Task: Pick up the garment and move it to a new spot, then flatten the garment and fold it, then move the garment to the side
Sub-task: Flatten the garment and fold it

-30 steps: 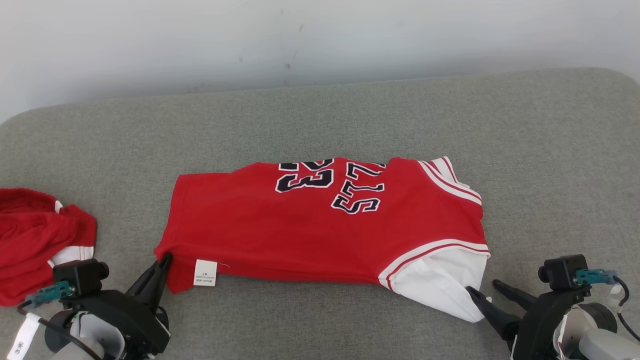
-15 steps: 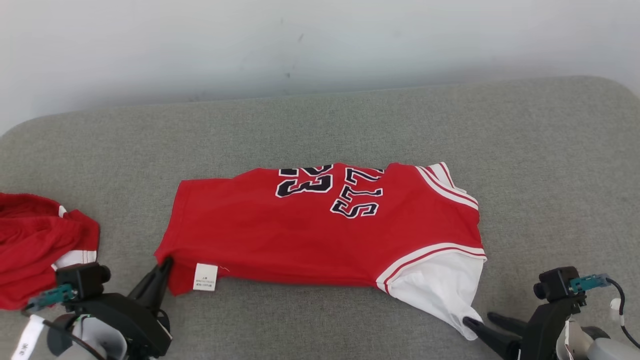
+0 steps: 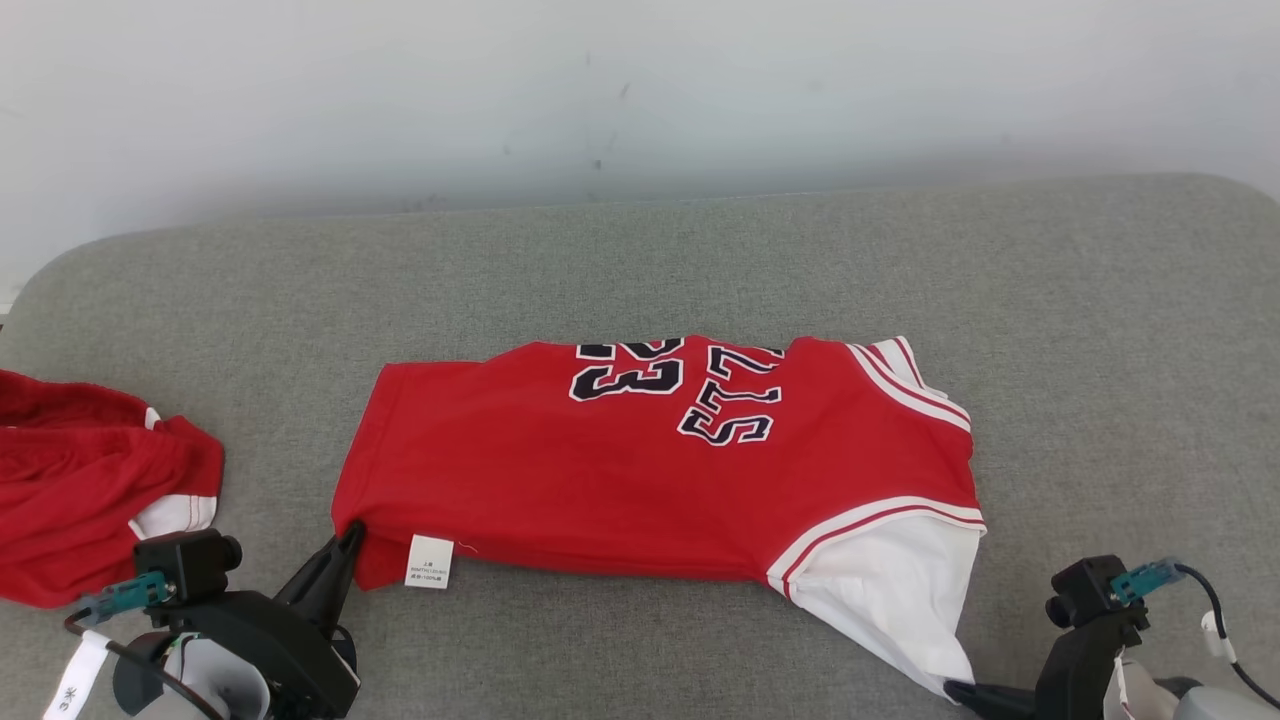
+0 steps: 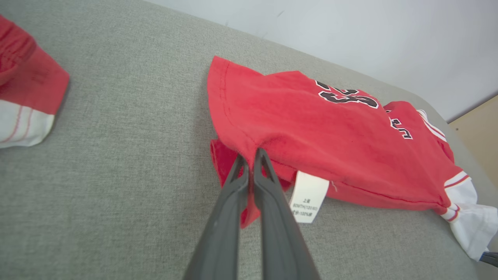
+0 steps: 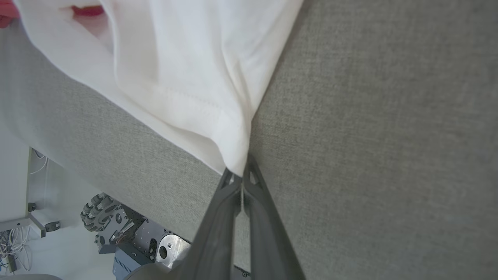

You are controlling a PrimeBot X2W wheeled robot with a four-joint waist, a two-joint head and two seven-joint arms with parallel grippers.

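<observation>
The garment (image 3: 640,470) is a red jersey with dark numbers and a white sleeve, lying folded lengthwise across the middle of the grey cushion. My left gripper (image 3: 348,540) is shut on the jersey's red bottom-left corner, beside a white care label (image 3: 428,560). From the left wrist view, the same gripper (image 4: 251,157) pinches the red hem of the garment (image 4: 311,120). My right gripper (image 3: 955,688) is shut on the tip of the white sleeve at the lower right. In the right wrist view the gripper (image 5: 240,171) clamps the white cloth of the garment (image 5: 175,66), which is pulled to a point.
A second red garment with white trim (image 3: 80,490) lies bunched at the cushion's left edge. The grey cushion (image 3: 700,260) stretches back to a pale wall. Past the cushion's edge, the robot's wheeled base (image 5: 128,233) stands on the floor.
My right gripper has gone from open beside the white sleeve to shut on its tip, lower in the view. The head camera has shifted, so the whole scene sits lower and further right.
</observation>
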